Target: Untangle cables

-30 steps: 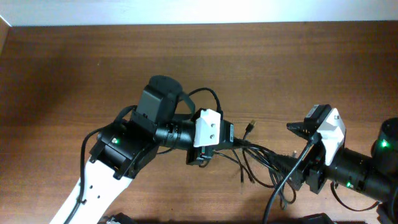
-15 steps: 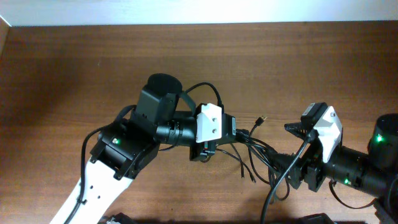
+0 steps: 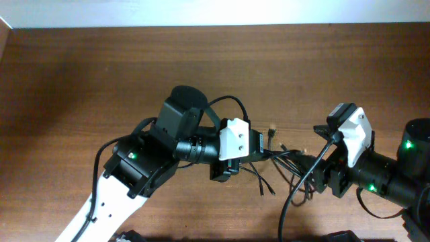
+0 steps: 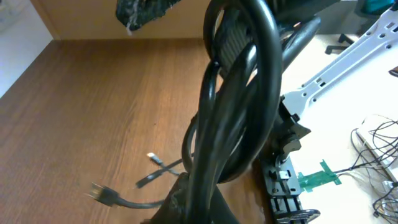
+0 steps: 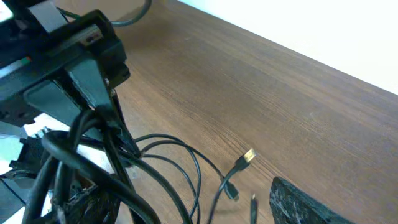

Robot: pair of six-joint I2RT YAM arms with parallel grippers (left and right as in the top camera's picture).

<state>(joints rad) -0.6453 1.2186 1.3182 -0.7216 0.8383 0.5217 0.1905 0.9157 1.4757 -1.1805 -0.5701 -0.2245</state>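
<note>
Since 0.5 s ago left arm [image 3: 134, 168] has slid toward frame right, the gold-tipped plug [image 3: 272, 130] now hangs a bit further left, and the white wrist block [image 3: 354, 130] of right arm [image 3: 393, 185] has edged up. On overhead, left gripper [image 3: 258, 148] sits at frame ctr, w/ the cables [image 3: 287, 159] fanning out of it to the right. Left wrist view: black loops [image 4: 249, 93], thick-looking close up, fill the ctr. One finger [image 4: 143, 9] shows at top edge and the other is hidden behind the loops, but this gripper is clamped on the cords. Two plug ends [image 4: 99, 194] hang above the tabletop [image 4: 81, 93], lower left of that view. Cables run as a bundle btwn both grippers, right of ctr on overhead; loose ends [image 3: 267, 189] trail toward lower ctr. Further right, right gripper [image 3: 316, 167] meets the bundle's other end. Right wrist view: its fingers stand well apart, i.e. gripper open, cords draped over the frame-left finger [image 5: 84, 199], w/ bare tabletop and the plug in the gap.
</note>
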